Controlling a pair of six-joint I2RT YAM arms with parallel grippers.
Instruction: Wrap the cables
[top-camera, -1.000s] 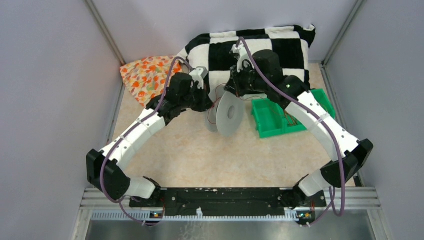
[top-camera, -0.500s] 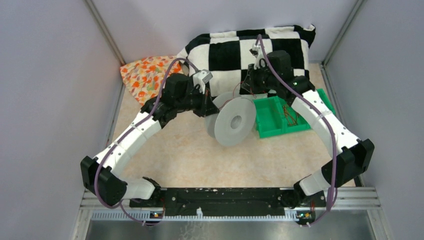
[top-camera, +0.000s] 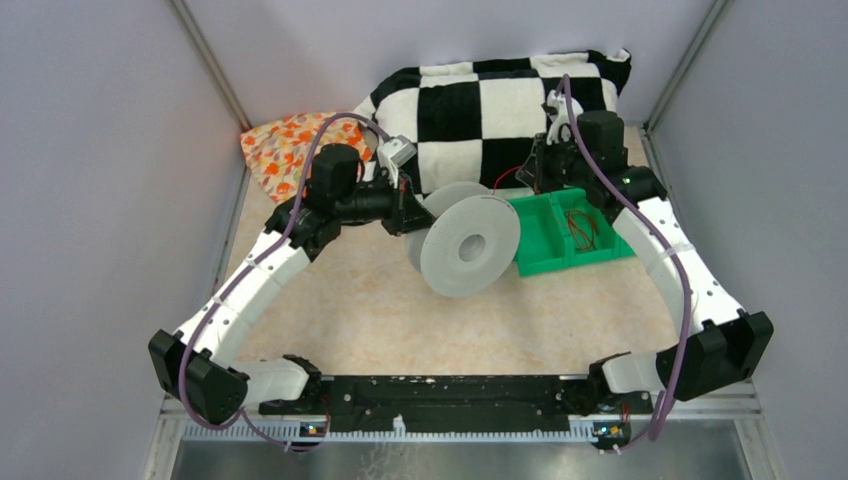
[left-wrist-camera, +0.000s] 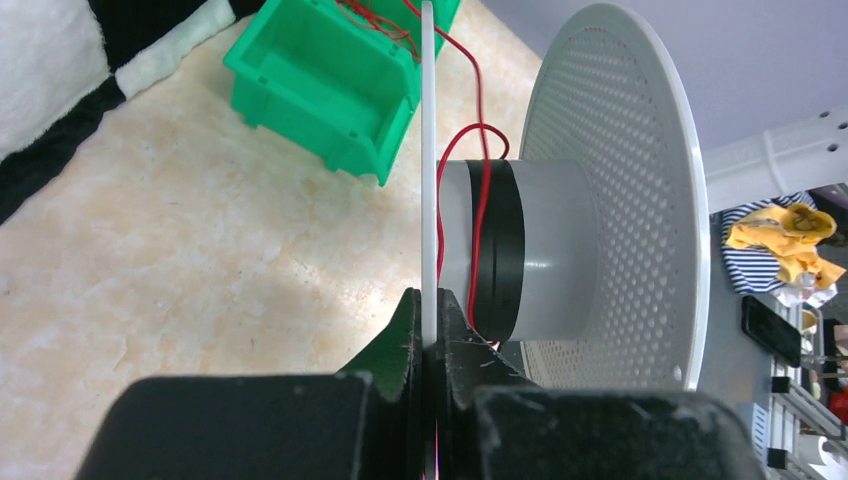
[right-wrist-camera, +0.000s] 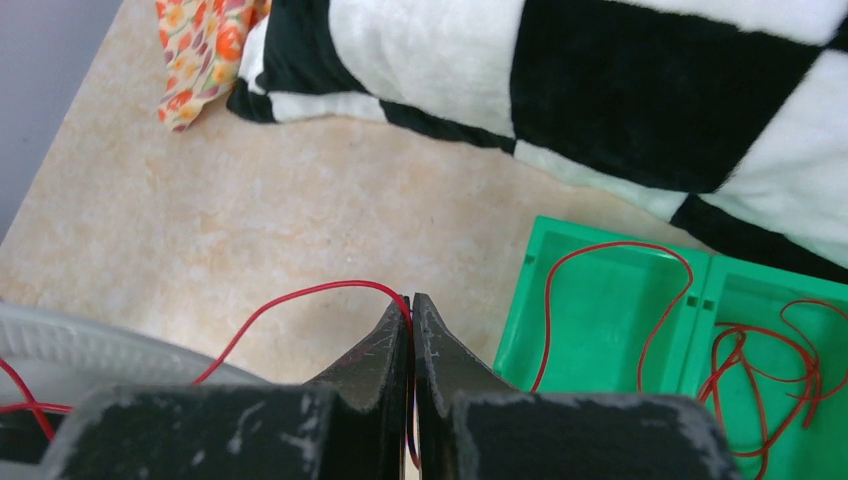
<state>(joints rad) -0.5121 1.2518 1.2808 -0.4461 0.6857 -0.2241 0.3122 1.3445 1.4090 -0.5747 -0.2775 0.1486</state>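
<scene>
Here left hand (left-wrist-camera: 430, 300) grips spool (left-wrist-camera: 610, 200), right hand (right-wrist-camera: 411, 305) pinches cable (right-wrist-camera: 300, 295) (green bin (right-wrist-camera: 600, 340) just beside)

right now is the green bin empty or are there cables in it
Not empty: red cables lie in a tangle in one compartment of the bin, and the other is empty.

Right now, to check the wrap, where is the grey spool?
Top view: the grey spool is at table centre, its flange clamped in the left gripper, immediately left of the green bin and in front of the checkered blanket.
</scene>
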